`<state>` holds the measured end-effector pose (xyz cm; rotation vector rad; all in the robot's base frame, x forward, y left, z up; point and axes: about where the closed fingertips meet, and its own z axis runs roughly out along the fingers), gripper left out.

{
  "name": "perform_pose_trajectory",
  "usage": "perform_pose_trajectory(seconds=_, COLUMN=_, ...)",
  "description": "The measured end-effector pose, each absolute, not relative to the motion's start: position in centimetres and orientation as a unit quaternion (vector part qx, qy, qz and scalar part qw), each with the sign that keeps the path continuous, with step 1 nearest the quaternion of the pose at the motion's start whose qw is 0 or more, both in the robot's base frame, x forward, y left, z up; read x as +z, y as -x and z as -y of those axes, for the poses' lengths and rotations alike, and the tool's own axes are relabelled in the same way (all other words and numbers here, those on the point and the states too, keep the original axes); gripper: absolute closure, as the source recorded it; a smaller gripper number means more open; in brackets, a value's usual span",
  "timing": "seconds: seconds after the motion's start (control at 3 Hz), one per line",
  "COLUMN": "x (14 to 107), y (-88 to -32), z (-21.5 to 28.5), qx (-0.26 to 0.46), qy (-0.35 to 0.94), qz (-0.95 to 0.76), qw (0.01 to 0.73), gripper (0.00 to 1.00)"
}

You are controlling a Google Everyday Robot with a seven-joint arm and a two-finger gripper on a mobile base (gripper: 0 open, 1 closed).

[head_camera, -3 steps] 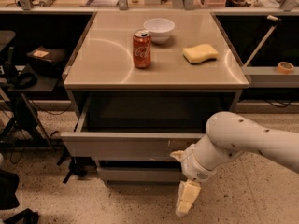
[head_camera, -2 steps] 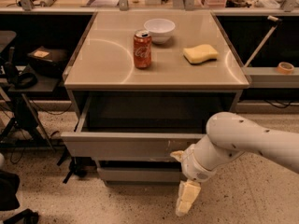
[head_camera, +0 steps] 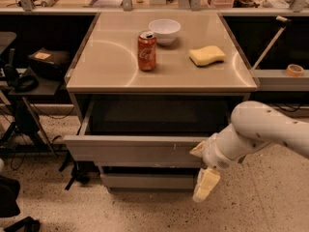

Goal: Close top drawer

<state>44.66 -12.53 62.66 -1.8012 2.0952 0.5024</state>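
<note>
Camera view: the top drawer (head_camera: 130,151) stands pulled out under the table (head_camera: 106,66), just as it did a second ago. The gripper (head_camera: 203,178) hangs below the table's front right corner, against the drawer front, shifted right and a little up. Whether it is clenched or released, I cannot tell.

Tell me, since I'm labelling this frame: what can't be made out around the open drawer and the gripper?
Camera view:
- Inside of the wide grey metal top drawer: in deep shadow under the tabletop; contents unreadable.
- Cream gripper, low at the drawer front's right end: whether it touches the front is hidden by the white arm's wrist.
- White arm: cut off by the right edge.
</note>
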Motion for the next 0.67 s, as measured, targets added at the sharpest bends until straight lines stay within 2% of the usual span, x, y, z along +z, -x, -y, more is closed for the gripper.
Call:
perform_pose_trajectory(seconds=0.33, x=63.2, y=-45.4, z=13.1, qx=0.171, qy=0.628, qz=-0.74, qw=0.171, gripper=0.0)
perform_pose_trajectory(seconds=0.67, x=65.4, y=-49.2, z=14.7, qx=0.152, qy=0.611, qz=-0.751, qw=0.196, gripper=0.0)
